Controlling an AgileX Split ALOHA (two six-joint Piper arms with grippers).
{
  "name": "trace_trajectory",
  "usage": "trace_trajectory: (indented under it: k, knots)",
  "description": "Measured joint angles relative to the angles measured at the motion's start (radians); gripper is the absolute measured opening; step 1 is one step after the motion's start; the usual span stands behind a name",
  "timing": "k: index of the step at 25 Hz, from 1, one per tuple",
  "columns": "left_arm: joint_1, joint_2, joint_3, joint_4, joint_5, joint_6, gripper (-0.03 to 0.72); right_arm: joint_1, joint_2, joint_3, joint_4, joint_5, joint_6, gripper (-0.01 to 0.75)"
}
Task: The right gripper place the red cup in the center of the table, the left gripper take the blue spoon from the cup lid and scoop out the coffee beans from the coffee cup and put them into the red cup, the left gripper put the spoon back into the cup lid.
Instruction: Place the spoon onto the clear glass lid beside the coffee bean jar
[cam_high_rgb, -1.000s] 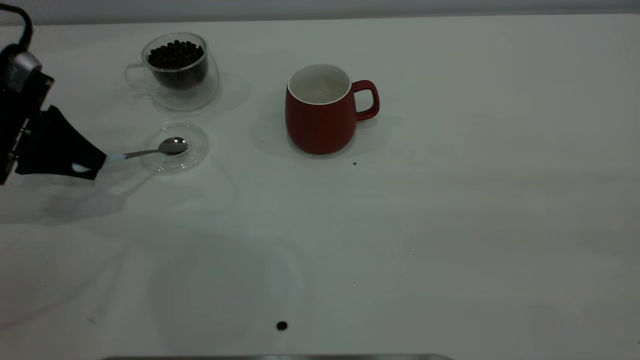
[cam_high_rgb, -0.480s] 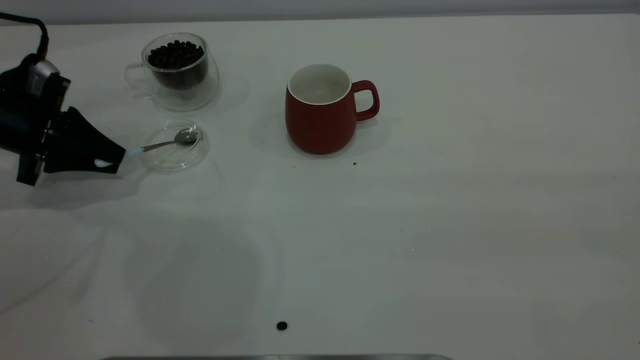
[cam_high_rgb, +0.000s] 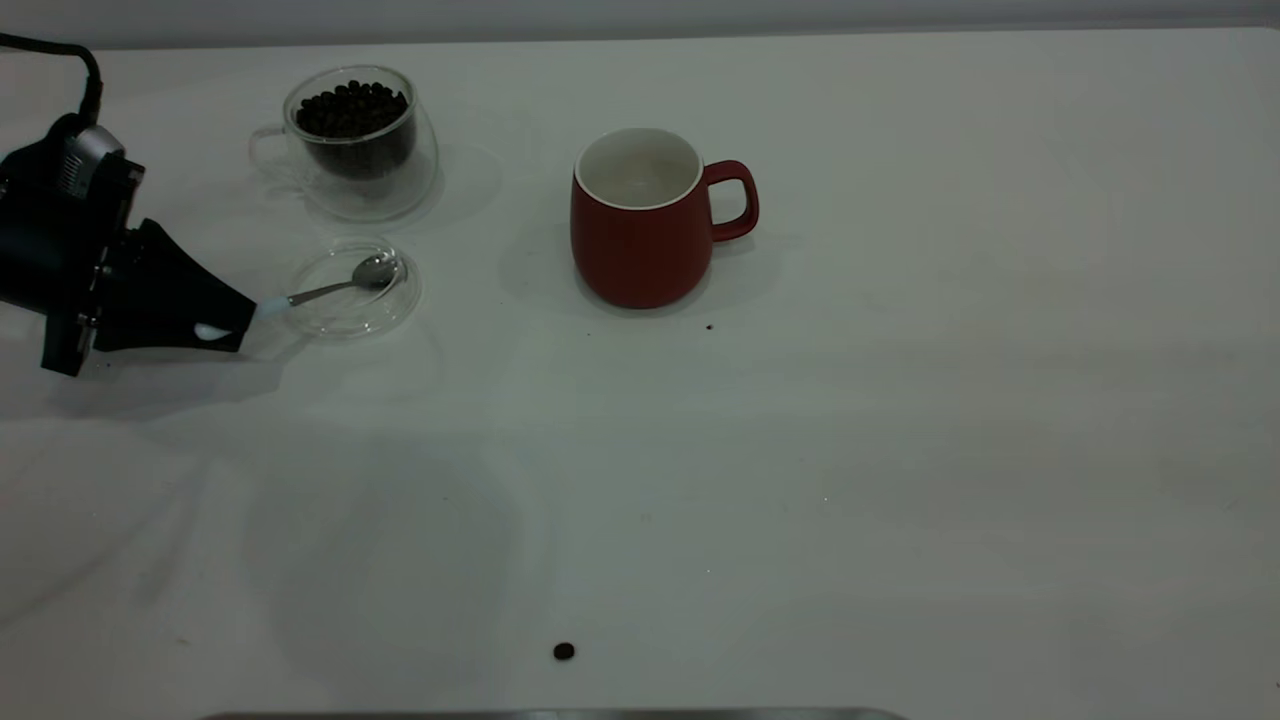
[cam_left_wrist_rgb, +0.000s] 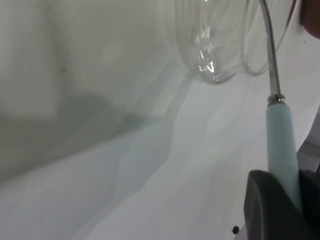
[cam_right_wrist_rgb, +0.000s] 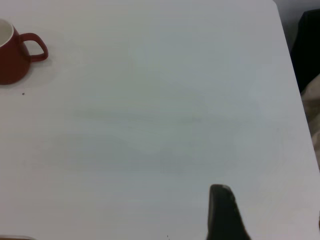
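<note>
Your black wedge-jawed left gripper (cam_high_rgb: 235, 320) is clamped on the pale blue handle of the small steel-bowled spoon (cam_high_rgb: 345, 282). Its long axis runs over the clear glass lid (cam_high_rgb: 400, 305), and the clear double-walled glass cup of dark beans (cam_high_rgb: 352, 140) sits just beyond, nearest this arm.

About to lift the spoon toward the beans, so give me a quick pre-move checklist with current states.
1. Left gripper shut on the blue spoon handle: ok.
2. Spoon bowl over the cup lid, empty: ok.
3. Coffee cup upright, coffee beans inside: ok.
4. Red cup upright at the table centre, apart from the coffee cup: ok.
5. Right gripper away from the cups: ok.
6. Stray bean on the table: not ok.
</note>
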Motion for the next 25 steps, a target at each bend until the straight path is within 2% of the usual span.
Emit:
trace_trajectory:
  k: [4,7,12,16,25]
  knots:
    - [0.0,0.0,0.0,-0.001,-0.007,0.0,0.126,0.0,0.0,0.0,0.0,0.0,0.0,0.478]
    - [0.0,0.0,0.0,-0.001,-0.015,-0.019,0.163,0.0,0.0,0.0,0.0,0.0,0.0,0.478]
    - [0.0,0.002,0.0,0.001,-0.038,-0.03,0.336,0.0,0.0,0.0,0.0,0.0,0.0,0.478]
    - [0.0,0.002,0.0,0.001,-0.032,-0.033,0.432,0.0,0.0,0.0,0.0,0.0,0.0,0.478]
    - [0.013,-0.035,0.0,0.012,0.112,-0.038,0.46,0.0,0.0,0.0,0.0,0.0,0.0,0.478]
